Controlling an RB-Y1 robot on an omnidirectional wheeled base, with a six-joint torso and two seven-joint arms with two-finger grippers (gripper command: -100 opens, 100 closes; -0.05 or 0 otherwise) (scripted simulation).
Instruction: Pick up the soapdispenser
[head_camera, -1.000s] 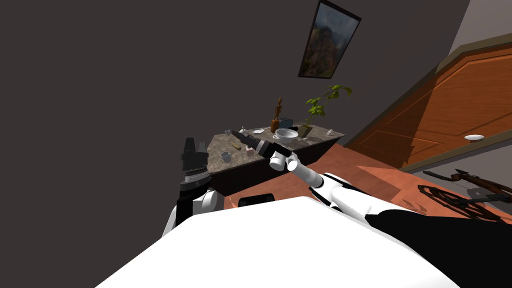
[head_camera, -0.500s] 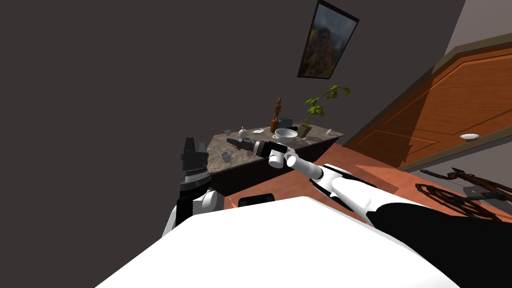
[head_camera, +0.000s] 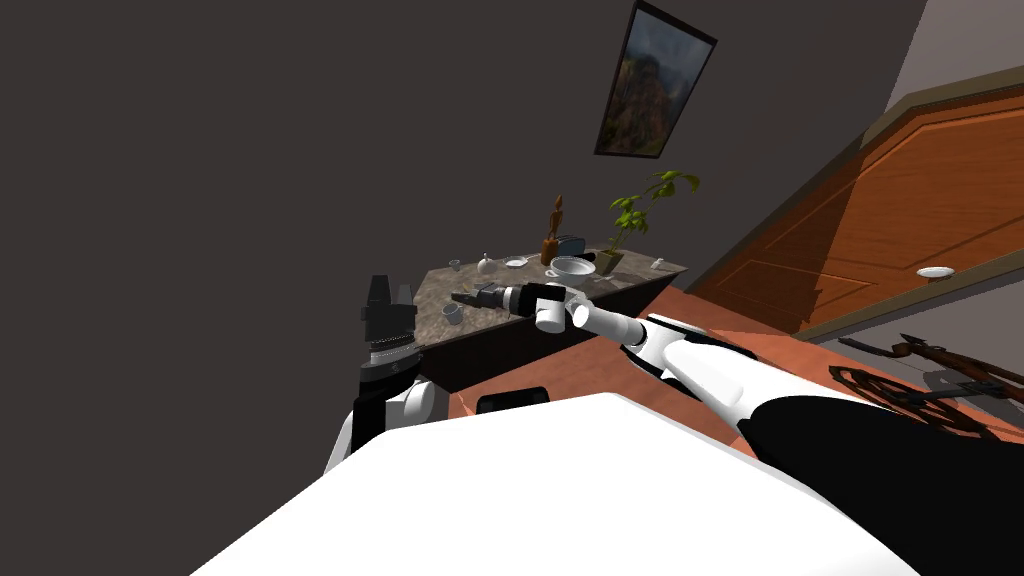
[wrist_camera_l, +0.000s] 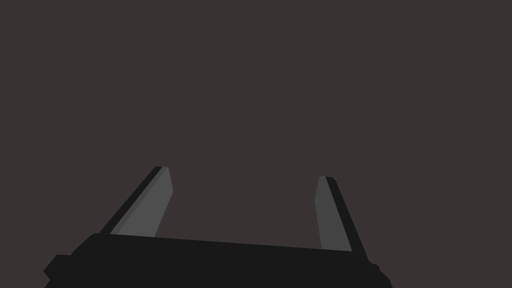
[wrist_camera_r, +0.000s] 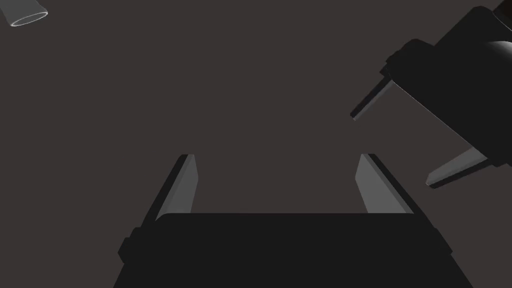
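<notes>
Soap dispenser (head_camera: 487, 265), small and white, stands on the stone-topped table (head_camera: 628, 272), at 1 o'clock from the right gripper (head_camera: 457, 297), whose fingers are spread and hold nothing. Left gripper (head_camera: 390, 288), at its 9 o'clock, points up, fingers likewise released.

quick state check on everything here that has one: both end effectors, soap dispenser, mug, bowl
left end effector, open, empty, pointing up beside the table
right end effector, open, empty, stretched out over the table
soap dispenser, upright on the table, not gripped
mug, upright on the table
bowl, upright, open side up
</notes>
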